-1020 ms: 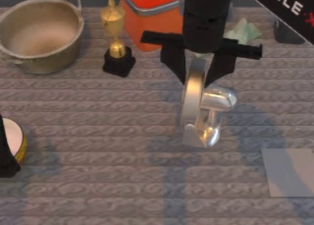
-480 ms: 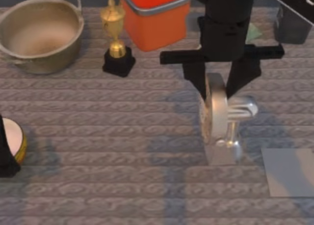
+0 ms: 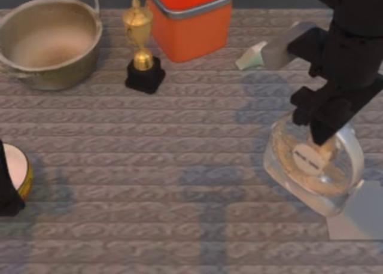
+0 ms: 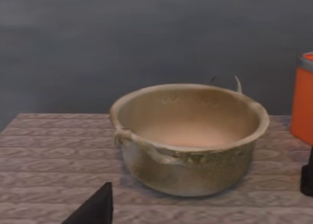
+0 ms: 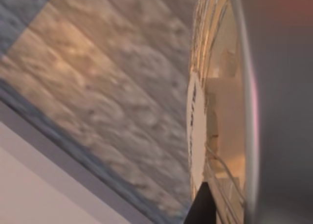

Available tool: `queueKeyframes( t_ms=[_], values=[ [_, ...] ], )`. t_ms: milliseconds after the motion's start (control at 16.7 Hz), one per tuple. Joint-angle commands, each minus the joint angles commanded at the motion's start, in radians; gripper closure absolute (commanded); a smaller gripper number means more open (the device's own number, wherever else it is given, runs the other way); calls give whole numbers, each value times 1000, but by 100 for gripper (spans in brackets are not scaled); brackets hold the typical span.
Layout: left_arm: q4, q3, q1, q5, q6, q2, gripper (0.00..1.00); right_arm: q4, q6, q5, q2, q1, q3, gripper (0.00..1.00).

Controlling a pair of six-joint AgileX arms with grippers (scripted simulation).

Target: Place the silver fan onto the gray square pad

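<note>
The silver fan (image 3: 297, 168) hangs tilted at the table's right side, its round ring face turned upward and its lower rim over the near-left edge of the gray square pad (image 3: 362, 219). My right gripper (image 3: 321, 129) is shut on the fan from above. In the right wrist view the fan's ring (image 5: 213, 111) fills the frame beside one dark fingertip (image 5: 203, 208), with the pad (image 5: 39, 190) below. My left gripper (image 3: 7, 187) stays parked at the left edge, open; a single fingertip (image 4: 94, 209) shows in the left wrist view.
A large dull metal pot (image 3: 49, 40) stands at the back left, with a gold trophy (image 3: 142, 46) and an orange container (image 3: 190, 20) beside it. A pale green object (image 3: 252, 57) lies at the back right. A round white disc with a yellow rim (image 3: 18, 169) sits under the left arm.
My right gripper has carried the fan rightward and toward the front. The fan has tipped from upright to face up and now overlaps the pad's edge.
</note>
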Motion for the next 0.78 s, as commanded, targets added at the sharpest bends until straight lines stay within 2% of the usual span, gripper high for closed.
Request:
queueKeyframes(
  t_ms=[240, 420, 600, 780],
  values=[
    [0, 0, 0, 0, 0, 0, 0, 91, -430, 28, -167, -64, -209, 100],
    [0, 0, 0, 0, 0, 0, 0, 161, -679, 64, -264, -107, -354, 100],
    [0, 0, 0, 0, 0, 0, 0, 218, -857, 102, -331, -142, -471, 100],
    [0, 0, 0, 0, 0, 0, 0, 251, -946, 127, -363, -160, -534, 100]
  ],
)
